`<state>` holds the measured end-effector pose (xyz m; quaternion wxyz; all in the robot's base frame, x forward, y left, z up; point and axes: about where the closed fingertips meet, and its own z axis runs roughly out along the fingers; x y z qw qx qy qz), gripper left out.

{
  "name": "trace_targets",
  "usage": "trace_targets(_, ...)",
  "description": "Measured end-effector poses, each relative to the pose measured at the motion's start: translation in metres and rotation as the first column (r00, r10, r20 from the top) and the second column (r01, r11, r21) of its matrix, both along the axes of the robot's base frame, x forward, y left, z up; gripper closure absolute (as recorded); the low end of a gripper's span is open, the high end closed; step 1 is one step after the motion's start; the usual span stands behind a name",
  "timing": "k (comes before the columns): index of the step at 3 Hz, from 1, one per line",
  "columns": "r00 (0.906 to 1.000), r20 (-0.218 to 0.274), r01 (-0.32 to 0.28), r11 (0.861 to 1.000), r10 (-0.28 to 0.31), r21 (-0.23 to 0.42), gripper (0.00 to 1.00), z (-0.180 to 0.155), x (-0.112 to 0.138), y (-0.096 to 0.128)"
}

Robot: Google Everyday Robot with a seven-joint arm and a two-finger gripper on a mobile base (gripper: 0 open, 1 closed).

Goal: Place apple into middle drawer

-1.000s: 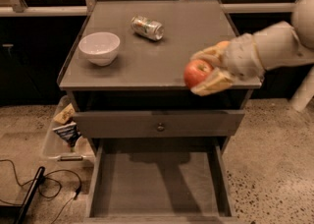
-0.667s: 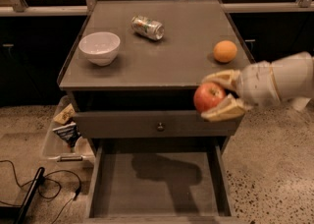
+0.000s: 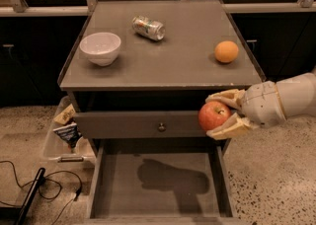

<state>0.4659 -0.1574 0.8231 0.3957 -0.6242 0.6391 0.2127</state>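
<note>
My gripper (image 3: 223,113) comes in from the right and is shut on the red apple (image 3: 213,115), holding it in the air in front of the cabinet's right front corner, level with the shut drawer front and its round knob (image 3: 161,127). Below, the middle drawer (image 3: 158,184) is pulled out wide, a shallow grey box with a bare floor. The apple hangs above the drawer's right rear part. The arm's shadow lies on the drawer floor.
On the cabinet top (image 3: 163,66) stand a white bowl (image 3: 100,47), a lying can (image 3: 148,27) and an orange (image 3: 226,51). A clear bin with snack packets (image 3: 65,129) sits on the floor at the left. Black cables (image 3: 34,189) lie at the lower left.
My gripper has carried the apple off the cabinet top, down and to the right, to the level of the shut drawer front. The orange behind it has come into view.
</note>
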Motion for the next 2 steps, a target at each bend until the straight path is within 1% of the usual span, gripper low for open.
trace_targets(1,0.9996,0.018,-0.02,1.0,0.02,-0.001,1.0,-0.028,-0.023,0.003)
trace_targets(2,0.9984,0.006,-0.057,0.998,0.057,-0.011,1.0,-0.095,-0.034,0.016)
